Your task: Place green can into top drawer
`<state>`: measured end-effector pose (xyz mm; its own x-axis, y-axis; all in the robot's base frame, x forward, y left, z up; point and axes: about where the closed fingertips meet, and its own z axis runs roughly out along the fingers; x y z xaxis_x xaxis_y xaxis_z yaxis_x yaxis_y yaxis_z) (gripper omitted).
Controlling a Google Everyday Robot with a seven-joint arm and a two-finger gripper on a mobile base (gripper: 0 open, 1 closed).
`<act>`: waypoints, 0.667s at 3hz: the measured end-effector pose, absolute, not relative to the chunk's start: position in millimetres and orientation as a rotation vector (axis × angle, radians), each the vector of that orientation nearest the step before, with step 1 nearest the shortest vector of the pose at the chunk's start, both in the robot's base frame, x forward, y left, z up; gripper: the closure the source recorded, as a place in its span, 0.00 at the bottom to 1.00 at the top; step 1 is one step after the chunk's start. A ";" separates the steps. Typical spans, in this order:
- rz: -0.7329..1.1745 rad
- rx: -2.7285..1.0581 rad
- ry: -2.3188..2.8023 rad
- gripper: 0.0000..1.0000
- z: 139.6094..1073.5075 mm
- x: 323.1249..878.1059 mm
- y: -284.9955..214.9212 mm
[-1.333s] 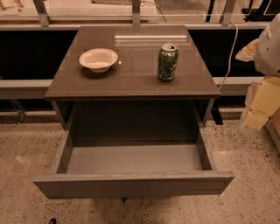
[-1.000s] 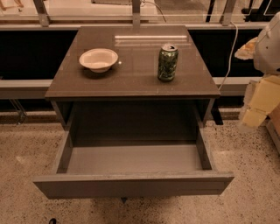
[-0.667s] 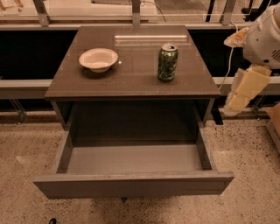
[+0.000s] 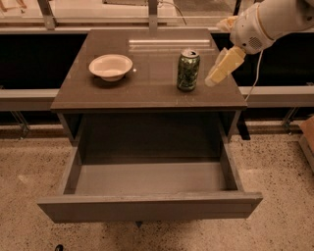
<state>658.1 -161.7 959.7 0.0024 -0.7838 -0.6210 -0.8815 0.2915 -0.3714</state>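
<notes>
Pincer (image 4: 216,73) just right of green can (image 4: 188,70); its arm (image 4: 274,19) cut off by the top-right edge.

A speckled terrazzo floor (image 4: 279,162) surrounds the grey-brown cabinet (image 4: 147,78). Behind it, a horizontal grey rail (image 4: 24,98) crosses a dark recess (image 4: 29,59) below metal posts (image 4: 47,14).

The green can (image 4: 188,70) stands upright on the tabletop (image 4: 147,86), with a white bowl (image 4: 111,66) well apart at its 9 o'clock. The gripper (image 4: 216,75) hangs just beside the can at 3 o'clock. The top drawer (image 4: 147,208) stands open below.
</notes>
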 end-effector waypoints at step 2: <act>0.246 -1.340 1.739 0.00 950.1 673.8 -159.5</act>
